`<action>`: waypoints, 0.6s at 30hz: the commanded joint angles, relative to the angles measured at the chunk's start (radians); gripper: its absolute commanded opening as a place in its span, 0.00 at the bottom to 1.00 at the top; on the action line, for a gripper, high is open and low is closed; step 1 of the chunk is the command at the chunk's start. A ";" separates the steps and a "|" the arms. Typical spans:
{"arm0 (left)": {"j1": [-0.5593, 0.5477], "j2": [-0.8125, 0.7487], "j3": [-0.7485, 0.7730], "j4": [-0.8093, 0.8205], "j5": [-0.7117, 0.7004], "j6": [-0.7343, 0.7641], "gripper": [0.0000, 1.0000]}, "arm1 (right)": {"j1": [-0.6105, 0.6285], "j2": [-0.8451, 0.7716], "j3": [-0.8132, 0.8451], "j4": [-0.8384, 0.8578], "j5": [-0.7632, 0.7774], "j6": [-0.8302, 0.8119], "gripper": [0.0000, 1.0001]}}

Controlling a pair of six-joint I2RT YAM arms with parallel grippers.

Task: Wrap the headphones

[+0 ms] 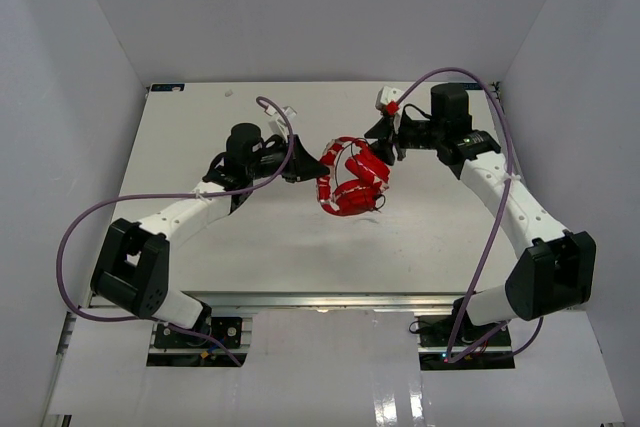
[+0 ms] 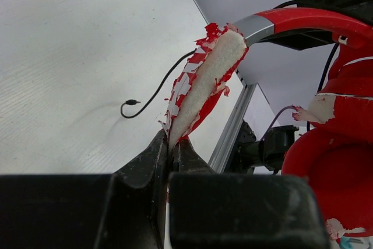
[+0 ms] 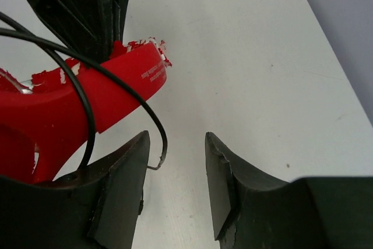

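Observation:
The red headphones (image 1: 352, 183) hang just above the middle of the table, with the thin black cord looped around them. My left gripper (image 1: 318, 163) is shut on their worn, peeling red-and-white padding (image 2: 205, 79), pinched at its lower tip between the fingers (image 2: 152, 157). The red headband (image 2: 309, 18) arches off to the right. The cord's plug end (image 2: 132, 102) dangles over the table. My right gripper (image 1: 386, 143) stands open beside the headband (image 3: 105, 94). The cord (image 3: 158, 137) curls down by its left finger, and nothing is held between the jaws.
The white table (image 1: 250, 237) is boxed in by grey walls on three sides. Purple arm cables (image 1: 80, 237) loop beside both arms. A small white and red piece (image 1: 388, 100) sits near the right wrist. The table's metal edge rail (image 2: 233, 129) shows in the left wrist view.

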 commanded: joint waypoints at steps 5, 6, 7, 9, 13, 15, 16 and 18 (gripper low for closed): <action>-0.003 -0.138 0.141 -0.107 -0.085 0.011 0.00 | -0.019 0.012 -0.098 0.231 -0.216 0.259 0.69; -0.003 -0.145 0.150 -0.126 -0.097 0.016 0.00 | -0.019 0.015 -0.112 0.255 -0.229 0.297 0.71; -0.003 -0.150 0.164 -0.138 -0.111 0.017 0.00 | -0.018 0.017 -0.137 0.293 -0.236 0.328 0.73; -0.003 -0.159 0.187 -0.158 -0.128 0.013 0.00 | -0.018 0.020 -0.172 0.371 -0.241 0.380 0.79; -0.003 -0.171 0.214 -0.168 -0.141 -0.009 0.00 | -0.018 0.035 -0.250 0.541 -0.246 0.521 0.90; -0.003 -0.171 0.223 -0.167 -0.142 -0.024 0.00 | -0.018 0.048 -0.270 0.643 -0.258 0.581 0.91; -0.003 -0.171 0.230 -0.163 -0.142 -0.030 0.00 | -0.018 0.062 -0.285 0.709 -0.271 0.661 0.94; -0.003 -0.168 0.240 -0.157 -0.143 -0.042 0.00 | -0.017 0.083 -0.320 0.842 -0.291 0.794 0.97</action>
